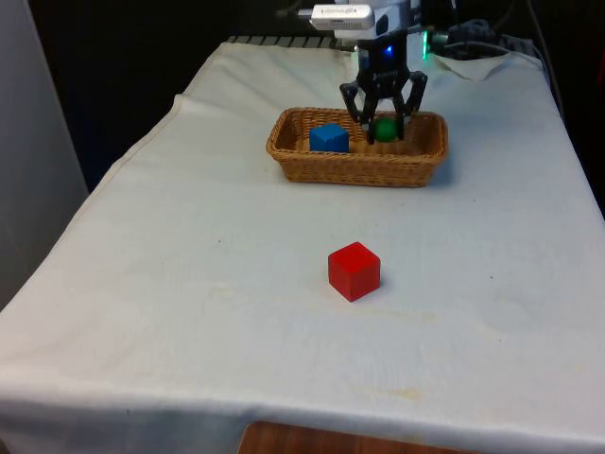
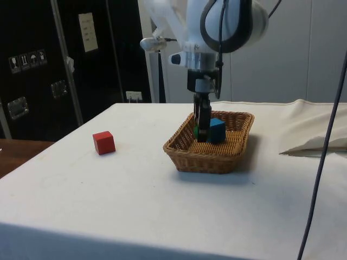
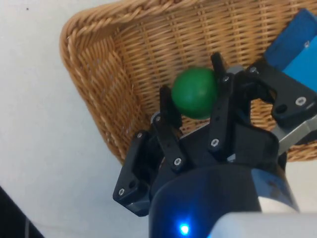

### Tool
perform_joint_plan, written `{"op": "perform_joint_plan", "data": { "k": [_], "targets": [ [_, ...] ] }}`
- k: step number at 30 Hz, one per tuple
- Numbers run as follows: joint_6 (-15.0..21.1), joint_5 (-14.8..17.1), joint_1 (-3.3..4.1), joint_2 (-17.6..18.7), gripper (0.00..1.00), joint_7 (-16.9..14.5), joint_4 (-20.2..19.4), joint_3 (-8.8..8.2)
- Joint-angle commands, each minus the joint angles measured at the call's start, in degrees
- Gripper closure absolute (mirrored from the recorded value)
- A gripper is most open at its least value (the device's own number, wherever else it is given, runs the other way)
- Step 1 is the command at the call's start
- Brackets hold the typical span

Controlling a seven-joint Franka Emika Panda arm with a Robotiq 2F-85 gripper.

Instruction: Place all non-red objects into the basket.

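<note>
One wicker basket [image 1: 359, 170], one blue cube [image 1: 328, 138], one green ball [image 1: 384, 130], one red cube [image 1: 354, 270].

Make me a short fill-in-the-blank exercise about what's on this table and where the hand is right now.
1. The hand grips a ball whose colour is ____.
2. The blue cube lies inside the wicker ____.
3. Out on the white cloth, apart from the basket, sits a cube coloured ____.
4. The gripped ball hangs over the ____.

Missing words: green; basket; red; basket
</note>
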Motion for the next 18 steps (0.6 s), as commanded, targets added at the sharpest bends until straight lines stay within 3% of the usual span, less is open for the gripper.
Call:
{"op": "perform_joint_plan", "data": {
  "k": [1,10,18],
  "targets": [
    [1.5,0.2,0.11,0.6,1.00,0.3,-0.2,0.11],
    [5.0,0.9,-0.06,4.2,1.00,0.9,0.2,0.69],
    [5.0,0.0,0.00,5.3,1.00,1.3,0.5,0.23]
  ]
}}
